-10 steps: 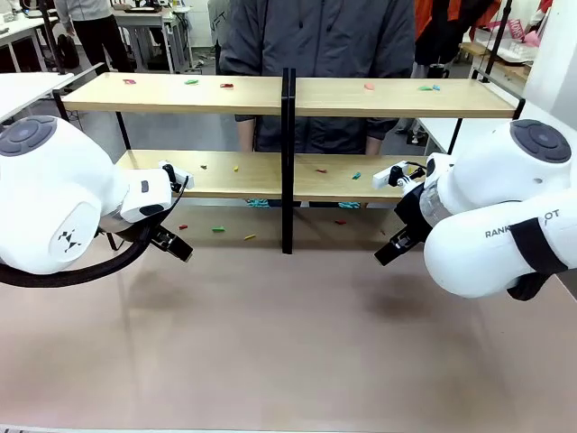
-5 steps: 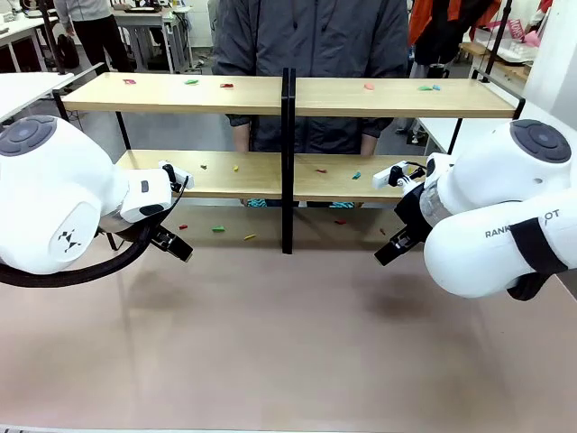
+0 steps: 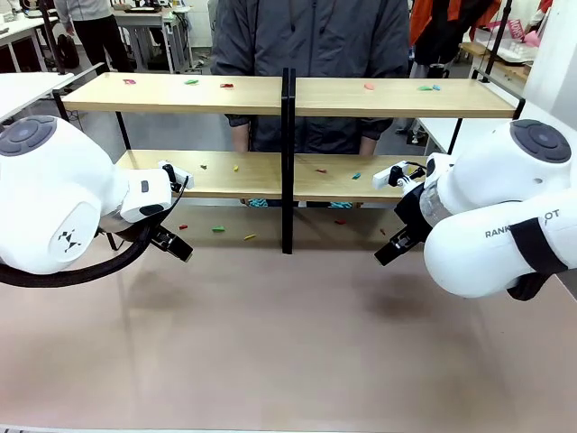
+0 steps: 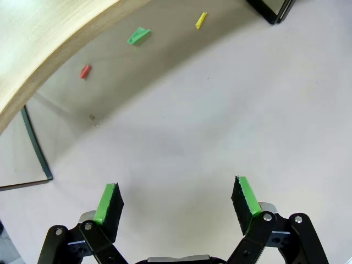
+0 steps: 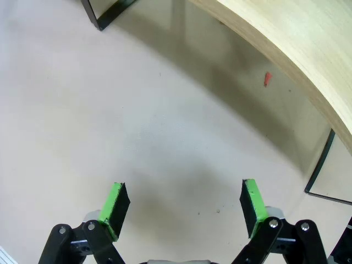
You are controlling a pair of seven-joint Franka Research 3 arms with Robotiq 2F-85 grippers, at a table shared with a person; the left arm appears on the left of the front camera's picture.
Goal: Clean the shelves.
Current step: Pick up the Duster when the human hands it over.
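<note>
nearest, the left claw (image 4: 177, 192) hung low over the surface (image 3: 288, 343) toward its left side, green pads spread wide and holding nothing. the right claw (image 5: 184, 201) hung toward the right side, likewise spread and empty. beyond them the shelves (image 3: 180, 93) stood along the far edge of the surface, small coloured scraps (image 3: 218, 229) lying under the lower board and others on both tiers. behind the shelves stood a person (image 3: 315, 45) in a dark jacket.
</note>
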